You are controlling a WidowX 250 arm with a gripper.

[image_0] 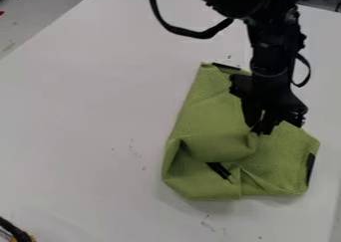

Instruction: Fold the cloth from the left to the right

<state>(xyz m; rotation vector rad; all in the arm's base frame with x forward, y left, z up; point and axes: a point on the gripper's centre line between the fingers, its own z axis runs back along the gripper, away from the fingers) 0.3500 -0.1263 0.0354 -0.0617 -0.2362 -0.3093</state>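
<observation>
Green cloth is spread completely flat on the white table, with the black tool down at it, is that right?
No, the green cloth isn't flat: the camera view shows it folded over itself and creased. It is on the white table, with the black tool down at it.

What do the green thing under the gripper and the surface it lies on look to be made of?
The cloth looks like soft woven or microfiber fabric, matte and finely textured, since it creases and folds loosely. The table has a smooth white finish with small dark scuffs, perhaps laminate or painted board; the look leaves that open.
</observation>
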